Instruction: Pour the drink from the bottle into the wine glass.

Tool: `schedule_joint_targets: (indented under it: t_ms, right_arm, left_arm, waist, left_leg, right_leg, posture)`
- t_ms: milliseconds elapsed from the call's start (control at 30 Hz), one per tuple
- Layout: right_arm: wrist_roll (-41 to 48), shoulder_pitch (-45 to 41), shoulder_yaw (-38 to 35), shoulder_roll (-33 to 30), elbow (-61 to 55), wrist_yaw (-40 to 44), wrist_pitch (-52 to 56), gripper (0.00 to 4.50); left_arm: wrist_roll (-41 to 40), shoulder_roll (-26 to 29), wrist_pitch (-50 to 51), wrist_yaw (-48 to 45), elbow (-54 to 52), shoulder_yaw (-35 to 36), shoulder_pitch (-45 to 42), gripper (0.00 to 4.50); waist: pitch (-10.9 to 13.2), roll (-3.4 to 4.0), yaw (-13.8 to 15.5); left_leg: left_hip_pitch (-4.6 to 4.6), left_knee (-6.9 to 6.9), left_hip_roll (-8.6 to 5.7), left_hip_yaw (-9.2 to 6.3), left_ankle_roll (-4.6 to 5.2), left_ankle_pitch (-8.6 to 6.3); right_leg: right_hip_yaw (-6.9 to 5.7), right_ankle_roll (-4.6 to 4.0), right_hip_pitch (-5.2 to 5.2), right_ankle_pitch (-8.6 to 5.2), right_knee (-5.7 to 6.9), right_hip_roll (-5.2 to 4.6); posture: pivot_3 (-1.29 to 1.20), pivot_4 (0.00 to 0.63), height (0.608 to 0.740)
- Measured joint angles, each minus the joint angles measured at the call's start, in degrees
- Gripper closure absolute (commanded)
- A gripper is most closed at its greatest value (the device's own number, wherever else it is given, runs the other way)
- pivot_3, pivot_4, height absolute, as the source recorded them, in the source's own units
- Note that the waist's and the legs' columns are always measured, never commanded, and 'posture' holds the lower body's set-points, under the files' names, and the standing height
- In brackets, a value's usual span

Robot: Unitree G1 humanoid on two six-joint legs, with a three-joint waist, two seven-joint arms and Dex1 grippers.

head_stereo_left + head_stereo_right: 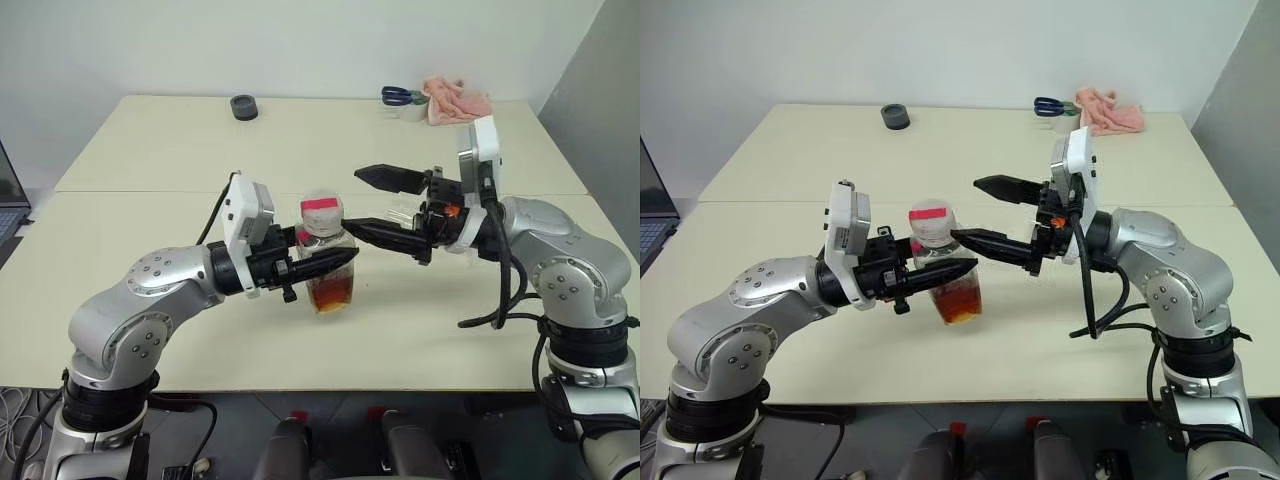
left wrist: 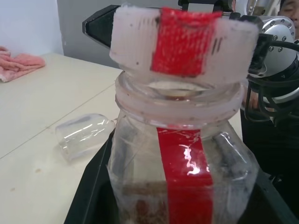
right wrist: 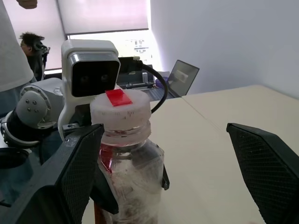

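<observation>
My left gripper (image 1: 335,262) is shut on the bottle (image 1: 325,265), a small clear one with a red label strip, and holds it upright just above the table. Amber drink (image 1: 332,292) fills its lower part. Its white cap (image 1: 321,213) with a red patch is on. To the right of the cap my right gripper (image 1: 352,202) stands open and level, its lower finger (image 1: 385,236) close to the bottle's neck. In the left wrist view the wine glass (image 2: 81,136) appears to lie on its side on the table behind the bottle.
At the far edge of the cream table (image 1: 160,330) are a black tape roll (image 1: 244,107), blue scissors (image 1: 400,96) and a pink cloth (image 1: 455,100). A laptop (image 1: 10,195) stands off the left edge. A person (image 3: 30,44) sits in the background of the right wrist view.
</observation>
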Motion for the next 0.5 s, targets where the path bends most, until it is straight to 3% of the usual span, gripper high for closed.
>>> schedule_joint_targets:
  t_ms: [200,500]
  right_arm:
    - [3.35,-0.04,0.38,-0.04,-1.09,1.17,2.22,0.02]
    - [0.68,-2.88,4.11,4.82,0.5,0.55,0.18,0.02]
  left_arm:
    - [0.06,0.05,-0.01,-0.07,0.0,0.0,0.0,2.68]
    - [0.21,0.08,-0.03,-0.12,0.01,0.0,-0.02,2.68]
  waist:
    - [0.0,0.0,0.01]
    - [0.0,0.0,-0.02]
  left_leg:
    - [0.0,0.0,0.0,0.0,0.0,0.0]
    - [0.01,0.0,0.01,-0.01,0.0,0.0]
  right_leg:
    - [0.0,0.0,0.0,0.0,0.0,0.0]
    - [-0.01,0.0,0.0,0.0,0.01,0.01]
  posture:
    - [0.0,0.15,0.74]
    - [0.0,0.15,0.74]
